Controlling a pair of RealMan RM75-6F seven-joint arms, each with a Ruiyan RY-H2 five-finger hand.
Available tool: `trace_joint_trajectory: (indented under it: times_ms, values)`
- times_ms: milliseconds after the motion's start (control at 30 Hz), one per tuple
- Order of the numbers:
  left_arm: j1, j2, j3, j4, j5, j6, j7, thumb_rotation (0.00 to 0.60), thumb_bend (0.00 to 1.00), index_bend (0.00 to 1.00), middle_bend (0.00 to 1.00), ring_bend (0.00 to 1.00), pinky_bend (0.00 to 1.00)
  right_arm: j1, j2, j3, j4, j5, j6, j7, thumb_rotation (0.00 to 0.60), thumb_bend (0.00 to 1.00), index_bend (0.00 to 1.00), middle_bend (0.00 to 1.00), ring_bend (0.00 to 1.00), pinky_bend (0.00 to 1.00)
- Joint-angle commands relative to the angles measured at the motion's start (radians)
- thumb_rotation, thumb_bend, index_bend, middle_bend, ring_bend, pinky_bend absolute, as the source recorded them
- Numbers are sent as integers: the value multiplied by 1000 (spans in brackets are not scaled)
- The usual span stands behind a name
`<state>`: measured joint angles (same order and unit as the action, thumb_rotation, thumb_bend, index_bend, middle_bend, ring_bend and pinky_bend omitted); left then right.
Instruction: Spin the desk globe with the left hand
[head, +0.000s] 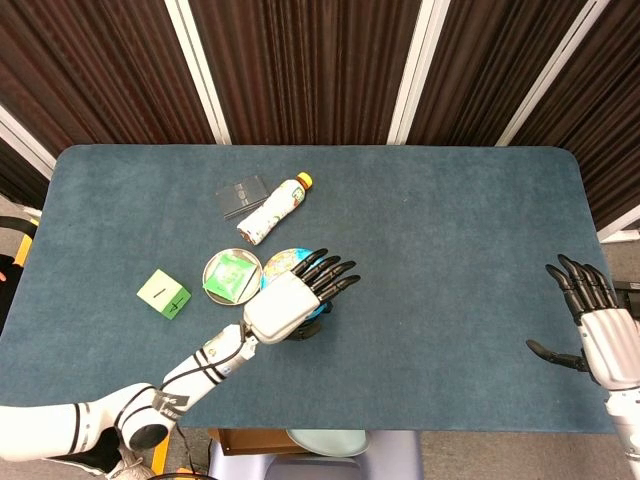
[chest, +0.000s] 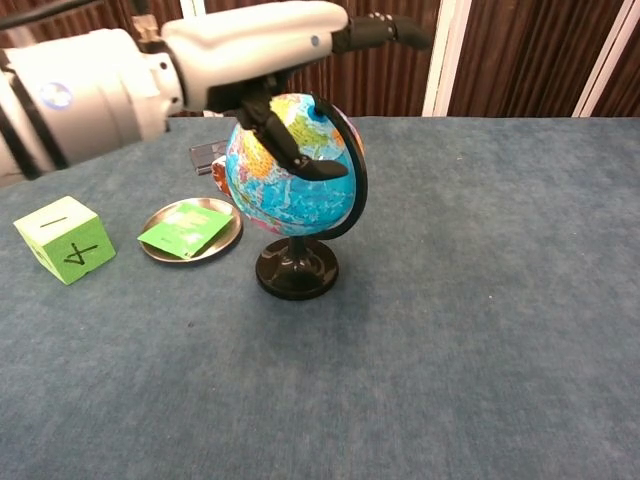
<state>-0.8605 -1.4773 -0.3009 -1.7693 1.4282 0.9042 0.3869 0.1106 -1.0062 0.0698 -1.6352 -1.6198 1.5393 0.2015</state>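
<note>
The desk globe (chest: 300, 190) stands upright on its black base (chest: 297, 270) left of the table's middle, blue with a black arc. My left hand (chest: 262, 40) lies flat just above its top, fingers (chest: 388, 30) straight and apart, reaching past the far side. The thumb (chest: 288, 150) hangs down across the globe's front; I cannot tell whether it touches. From the head view the left hand (head: 288, 302) covers most of the globe (head: 284, 261). My right hand (head: 603, 336) hovers at the table's right front corner, fingers spread, holding nothing.
A green cube (chest: 65, 238) sits at the front left. A metal dish (chest: 225, 236) holding a green packet (chest: 186, 228) lies between cube and globe. Behind them lie a bottle (head: 272, 208) on its side and a dark flat case (head: 240, 196).
</note>
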Motion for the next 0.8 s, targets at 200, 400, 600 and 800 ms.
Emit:
trace_joint_trajectory:
  times_ms: [200,400,600,800]
  values:
    - [-57,-81,-21,57,-138,10,156,600,285,0,0,0,0,-5,-1,-2,10,8,3,14,600,156,0,66,0,135]
    - [-69,-99,-2,50,-199,75,303,600,285,0,0,0,0,-15,-4,-6,26,12,15,34,600,156,0,66,0,135]
    - [-72,-103,20,30,-250,122,399,600,289,0,0,0,0,-17,-11,-10,40,8,17,49,600,156,0,66,0,135]
    - [-57,-77,54,-13,-257,172,458,600,287,0,0,0,0,-20,-13,-12,48,5,23,58,600,156,0,66,0,135]
